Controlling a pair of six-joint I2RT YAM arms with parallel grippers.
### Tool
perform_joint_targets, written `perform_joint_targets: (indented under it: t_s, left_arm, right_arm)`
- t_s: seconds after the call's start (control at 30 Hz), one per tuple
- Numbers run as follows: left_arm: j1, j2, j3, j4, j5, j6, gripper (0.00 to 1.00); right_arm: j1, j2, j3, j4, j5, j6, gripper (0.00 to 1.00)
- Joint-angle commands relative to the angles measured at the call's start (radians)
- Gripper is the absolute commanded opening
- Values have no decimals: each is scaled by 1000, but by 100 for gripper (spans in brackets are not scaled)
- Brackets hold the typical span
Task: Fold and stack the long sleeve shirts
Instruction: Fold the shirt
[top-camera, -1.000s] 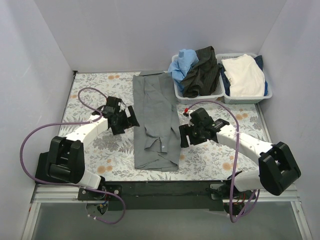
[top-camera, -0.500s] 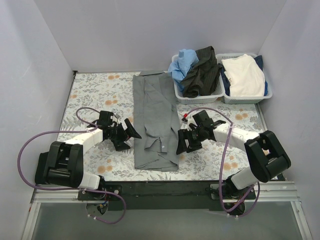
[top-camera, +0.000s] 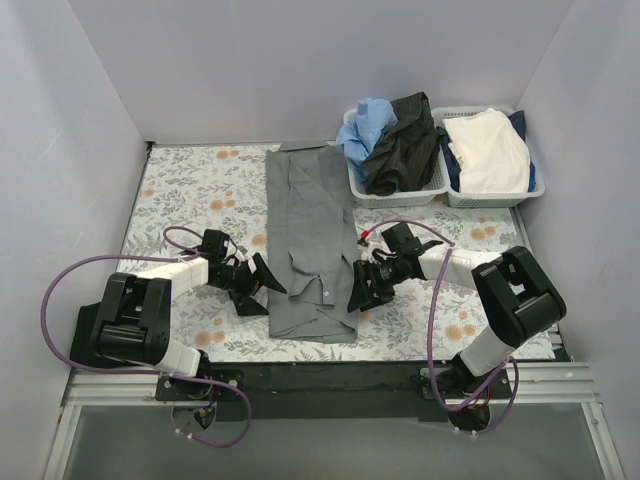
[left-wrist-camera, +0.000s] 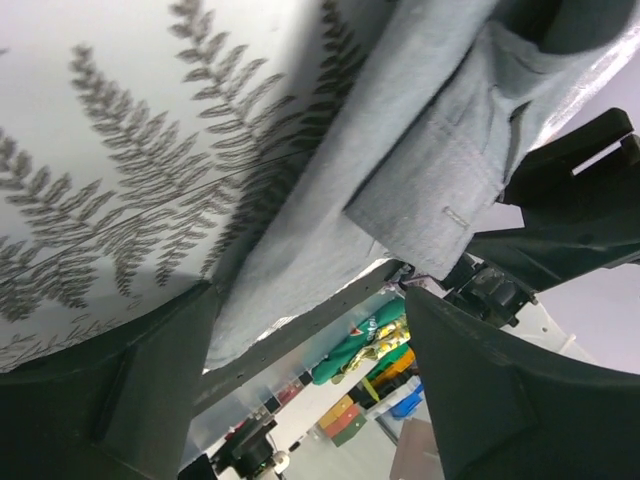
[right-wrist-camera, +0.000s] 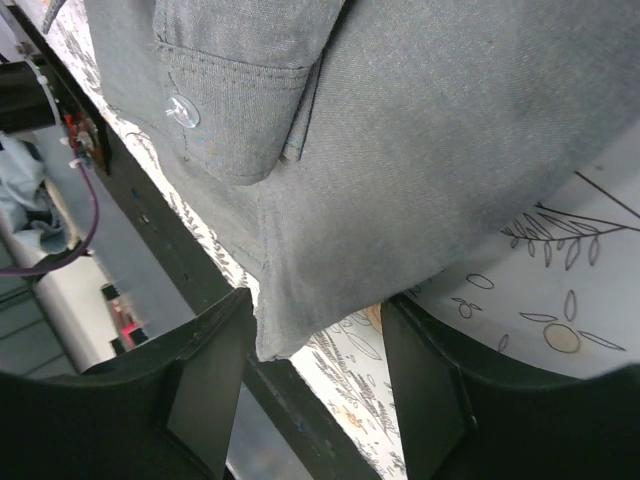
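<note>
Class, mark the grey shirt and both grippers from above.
grey shirt (top-camera: 310, 225), top external view, middle of its body.
left gripper (top-camera: 272, 298), top external view, between its fingertips.
right gripper (top-camera: 357, 302), top external view, between its fingertips.

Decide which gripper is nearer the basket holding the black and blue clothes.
Right. The right gripper is at the grey shirt's right edge, on the basket's side; the left gripper is across the shirt at its left edge.
</note>
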Motion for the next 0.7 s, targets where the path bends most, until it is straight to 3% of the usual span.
perform_joint_targets:
  t_s: [0.0, 0.4, 0.47, 0.57, 0.6, 0.63, 0.67]
  left_arm:
    - [-1, 11, -36, -64, -69, -15, 72]
    - [-52, 77, -65, -4, -35, -48, 33]
    - [-62, 77, -64, 14, -44, -59, 28]
    - [-79, 76, -65, 25, -61, -82, 13]
    - [-85, 71, -70, 25, -64, -84, 0]
    - [-87, 51, -73, 23, -76, -91, 0]
    - [-85, 41, -77, 20, -80, -93, 0]
  right_arm:
    - [-1, 50, 8, 22, 10, 3, 61]
    - [1, 110, 63, 28, -5, 39, 41]
    - [1, 111, 63, 25, -5, 43, 34]
    - [1, 99, 57, 9, 11, 45, 21]
    - [1, 85, 52, -2, 15, 45, 15]
    - [1, 75, 48, -8, 25, 46, 5]
    - [1, 65, 43, -14, 27, 48, 1]
